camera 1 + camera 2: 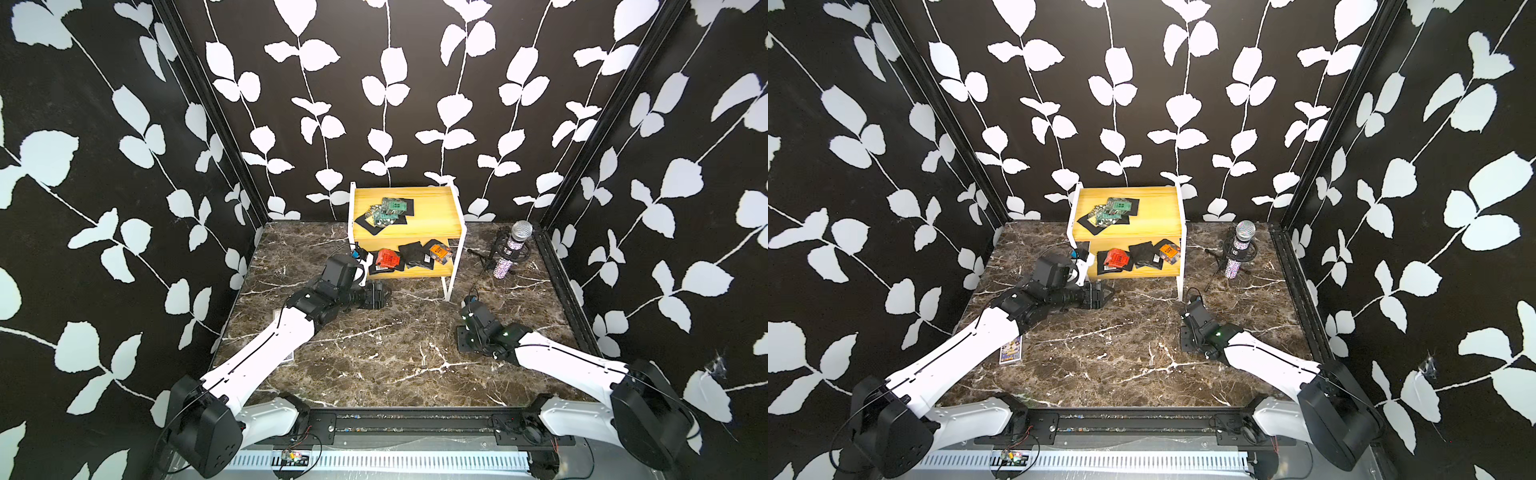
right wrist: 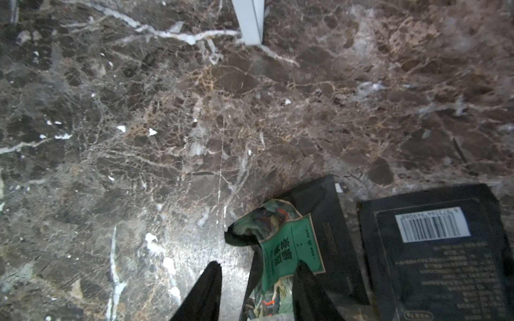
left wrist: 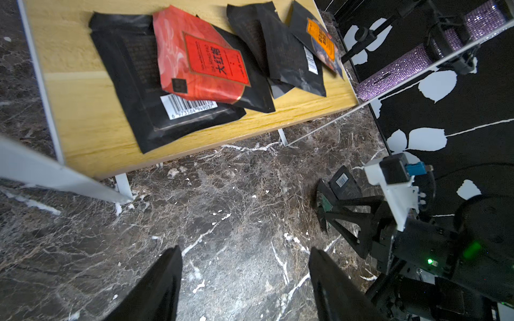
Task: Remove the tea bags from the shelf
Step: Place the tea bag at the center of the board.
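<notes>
Two pairs of jaws, both parted. Right jaws: low over the surface (image 1: 374, 353), spread either side of a crumpled green-labelled sachet (image 2: 289, 250), apparently not pinching it, though hard to tell from so close. Just beside it, flat on the marble, a black sachet (image 2: 434, 250), barcode up. Left jaws: wide apart, gripping nothing, hovering over bare marble in front of the lower tier of the shelf (image 1: 415, 232). On that tier: a red-labelled sachet (image 3: 205, 58) lying across a barcoded black one (image 3: 125, 69), two overlapping black sachets (image 3: 289, 55), an orange-labelled sachet (image 3: 321, 39) at the far end. On the upper tier: a heap of green-labelled sachets (image 1: 386, 210). Step in hand, probably: setting one bag down on the right, most not yet off the shelf. Next: lift the right jaws up, clear of the sachet; bring the left jaws forward over the lower tier and pinch the raised edge of the red-labelled sachet, topmost in its stack.
</notes>
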Controlling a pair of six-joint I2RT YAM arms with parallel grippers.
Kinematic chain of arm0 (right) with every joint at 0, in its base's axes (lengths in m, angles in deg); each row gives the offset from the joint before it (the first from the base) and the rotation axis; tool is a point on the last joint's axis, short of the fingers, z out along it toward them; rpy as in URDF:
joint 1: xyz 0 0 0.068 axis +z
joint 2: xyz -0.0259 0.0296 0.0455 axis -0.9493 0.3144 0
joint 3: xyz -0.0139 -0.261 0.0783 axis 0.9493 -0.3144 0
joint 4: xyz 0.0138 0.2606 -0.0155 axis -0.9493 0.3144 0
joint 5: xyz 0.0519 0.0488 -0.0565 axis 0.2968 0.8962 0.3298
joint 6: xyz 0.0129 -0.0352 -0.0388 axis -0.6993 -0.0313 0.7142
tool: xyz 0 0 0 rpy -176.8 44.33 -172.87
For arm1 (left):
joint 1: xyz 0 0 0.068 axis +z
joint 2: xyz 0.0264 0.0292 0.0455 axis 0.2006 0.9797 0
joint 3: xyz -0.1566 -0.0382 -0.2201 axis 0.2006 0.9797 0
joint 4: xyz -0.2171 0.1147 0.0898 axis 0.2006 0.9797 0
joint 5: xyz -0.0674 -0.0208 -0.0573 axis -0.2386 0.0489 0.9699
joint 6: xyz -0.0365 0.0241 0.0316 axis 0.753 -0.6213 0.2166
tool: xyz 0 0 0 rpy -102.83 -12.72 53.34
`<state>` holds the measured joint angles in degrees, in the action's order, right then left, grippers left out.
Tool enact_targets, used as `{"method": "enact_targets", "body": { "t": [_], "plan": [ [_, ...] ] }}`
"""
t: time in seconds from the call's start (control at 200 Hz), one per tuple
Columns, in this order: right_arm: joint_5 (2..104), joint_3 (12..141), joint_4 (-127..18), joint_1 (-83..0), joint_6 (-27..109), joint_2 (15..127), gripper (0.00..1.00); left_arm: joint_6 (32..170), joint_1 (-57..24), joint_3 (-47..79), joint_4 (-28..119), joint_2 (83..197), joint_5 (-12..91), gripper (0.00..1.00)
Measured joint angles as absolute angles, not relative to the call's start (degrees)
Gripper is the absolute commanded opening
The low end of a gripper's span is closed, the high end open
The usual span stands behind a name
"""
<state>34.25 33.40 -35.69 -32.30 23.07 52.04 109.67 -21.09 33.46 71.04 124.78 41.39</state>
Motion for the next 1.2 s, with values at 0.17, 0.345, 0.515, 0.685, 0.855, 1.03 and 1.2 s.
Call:
{"method": "enact_targets", "body": {
  "t": [0.17, 0.345, 0.515, 0.685, 0.855, 1.03, 1.2],
  "plan": [
    [34.36, 33.4, -34.99, -32.3, 23.2, 49.65, 0.35, 109.74, -21.09, 33.57, 71.04, 124.78, 41.37, 0.67],
    [35.32, 33.4, -34.97, -32.28, 23.16, 49.57, 0.25, 110.02, -21.14, 33.57, 71.04, 124.78, 41.37, 0.67],
    [35.8, 33.42, -34.88, -32.28, 23.31, 49.59, 0.26, 110.04, -21.14, 33.57, 71.1, 124.76, 41.28, 0.67],
    [35.58, 35.28, -32.06, -31.16, 25.59, 49.33, 0.32, 110.02, -21.29, 33.41, 71.98, 123.93, 40.23, 0.67],
    [35.28, 42.1, -28.76, -29.29, 29.3, 48.12, 0.39, 109.98, -21.46, 31.27, 73.7, 122.4, 39.4, 0.67],
    [35.5, 49.68, -27.06, -28.04, 33.19, 47.91, 0.41, 109.87, -21.53, 28.43, 76.0, 119.93, 38.26, 0.66],
    [37.05, 55.98, -25.11, -27.8, 35.6, 48.04, 0.45, 109.8, -21.68, 25.85, 78.47, 117.59, 37.06, 0.65]
  ]
}}
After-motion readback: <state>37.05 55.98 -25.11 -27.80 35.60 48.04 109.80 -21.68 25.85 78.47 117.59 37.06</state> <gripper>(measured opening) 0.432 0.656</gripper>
